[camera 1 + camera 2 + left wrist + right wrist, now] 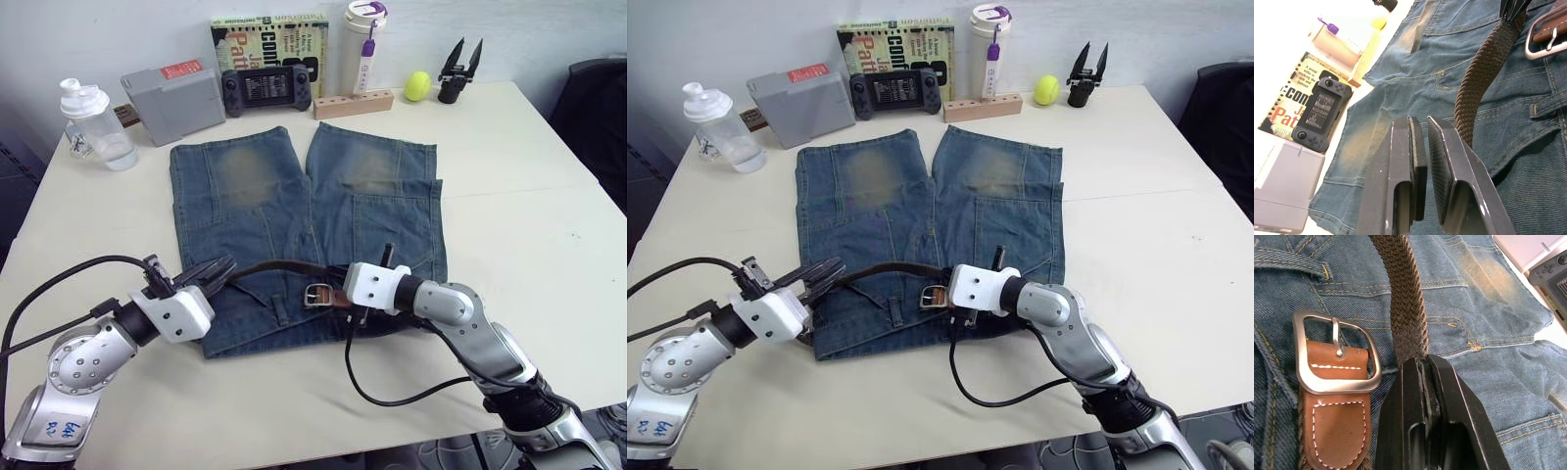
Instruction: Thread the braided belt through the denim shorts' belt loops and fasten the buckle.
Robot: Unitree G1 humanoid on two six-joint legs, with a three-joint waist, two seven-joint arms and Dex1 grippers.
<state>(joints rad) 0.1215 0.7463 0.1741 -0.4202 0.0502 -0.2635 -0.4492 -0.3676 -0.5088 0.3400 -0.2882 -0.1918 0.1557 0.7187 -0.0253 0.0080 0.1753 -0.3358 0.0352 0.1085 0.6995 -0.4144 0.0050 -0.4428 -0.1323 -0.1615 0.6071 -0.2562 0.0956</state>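
- Right gripper (1422, 363) fingers pinch the braided belt (1405, 298) just beside the buckle (1334, 355)
- Belt runs along the denim shorts (304, 206) waistband toward my left gripper (1422, 128), fingers nearly closed, holding nothing
- Right arm is nearer the buckle

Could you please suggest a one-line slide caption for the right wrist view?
Right gripper pinching the braided belt beside its unfastened buckle on the denim shorts.

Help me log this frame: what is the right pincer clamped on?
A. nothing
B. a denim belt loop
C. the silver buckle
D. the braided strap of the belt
D: in the right wrist view the right pincer is shut on the braided belt just beside the buckle, which lies free on the denim shorts.
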